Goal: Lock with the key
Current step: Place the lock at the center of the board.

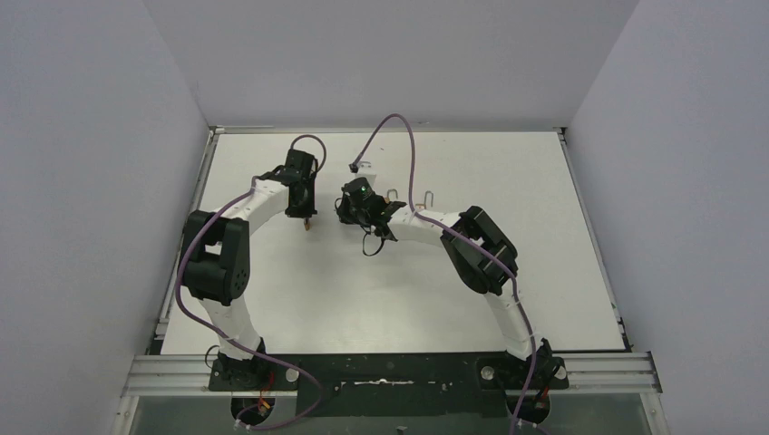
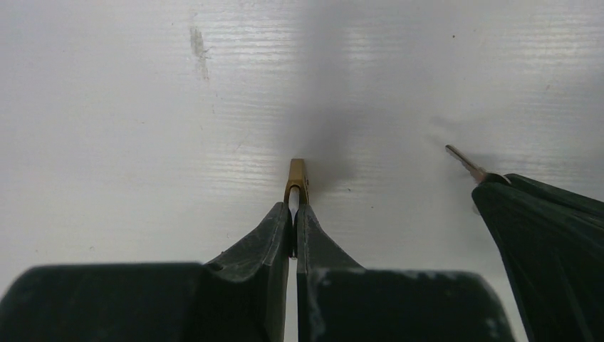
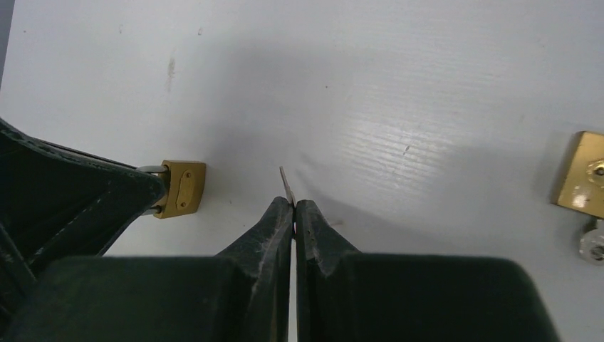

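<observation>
My left gripper [image 2: 294, 208] is shut on a small brass padlock [image 2: 298, 178], which sticks out past the fingertips just above the white table. From the right wrist view the same padlock [image 3: 181, 188] shows its flat side, with its shackle end inside the left fingers [image 3: 78, 192]. A thin silver key [image 3: 286, 184] is pinched in my shut right gripper [image 3: 293, 204], blade forward. The key tip [image 2: 463, 161] stands a short way to the right of the padlock, apart from it. Seen from above, the left gripper [image 1: 305, 216] and the right gripper [image 1: 348, 215] face each other at mid-table.
Another brass padlock [image 3: 582, 174] lies on the table to the right, a shiny piece [image 3: 592, 243] beside it. In the top view, two shackles [image 1: 392, 193] [image 1: 428, 197] show behind the right arm. A purple cable [image 1: 399, 136] loops above it. Walls enclose the table on three sides.
</observation>
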